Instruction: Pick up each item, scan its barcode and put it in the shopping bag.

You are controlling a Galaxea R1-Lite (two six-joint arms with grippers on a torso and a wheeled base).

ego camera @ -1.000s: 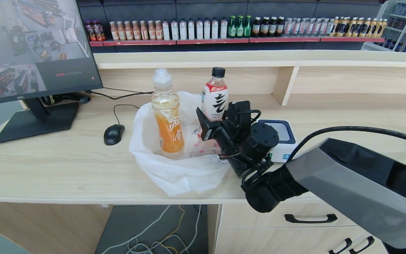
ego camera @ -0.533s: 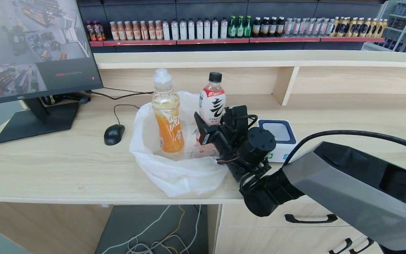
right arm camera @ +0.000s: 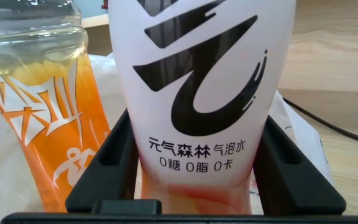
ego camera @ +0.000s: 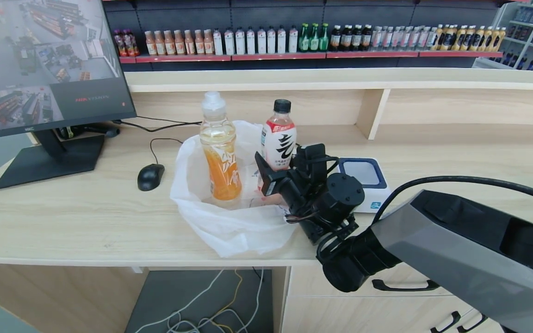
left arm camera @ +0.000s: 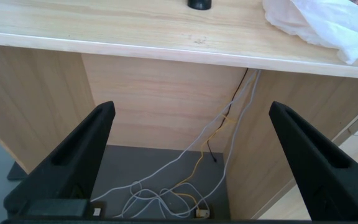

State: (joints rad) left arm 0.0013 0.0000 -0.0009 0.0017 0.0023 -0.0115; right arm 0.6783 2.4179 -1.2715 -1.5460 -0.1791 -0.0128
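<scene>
— Where is the right claw (right arm camera: 199, 143)?

— At the right-hand side of the shopping bag (ego camera: 229, 229), pinching the white bottle (ego camera: 278, 138) low on its body. One finger sits on each side of the label, both against the plastic.

— And the bottle itself?

— Upright, black cap on top, its lower part at the bag's open mouth. The claw hides its base, so I cannot tell whether it rests on anything.

— What else is in the bag?

— The orange bottle (ego camera: 220, 157), standing upright inside, just beside the white one on its left. The two are close, but I cannot say they touch.

— The scanner (ego camera: 363, 173)?

— On the table (ego camera: 86, 217), just to the right of the bag, window facing up. The right arm crosses in front of it.

— And the left claw (left arm camera: 191, 109)?

— Spread wide with nothing between its fingers, in front of the table and a little higher than its top, facing the opening beneath it where loose cables lie on the floor.

— Anything else on the table?

— A mouse (ego camera: 150, 176) left of the bag, and a monitor (ego camera: 40, 60) at the far left corner.
</scene>
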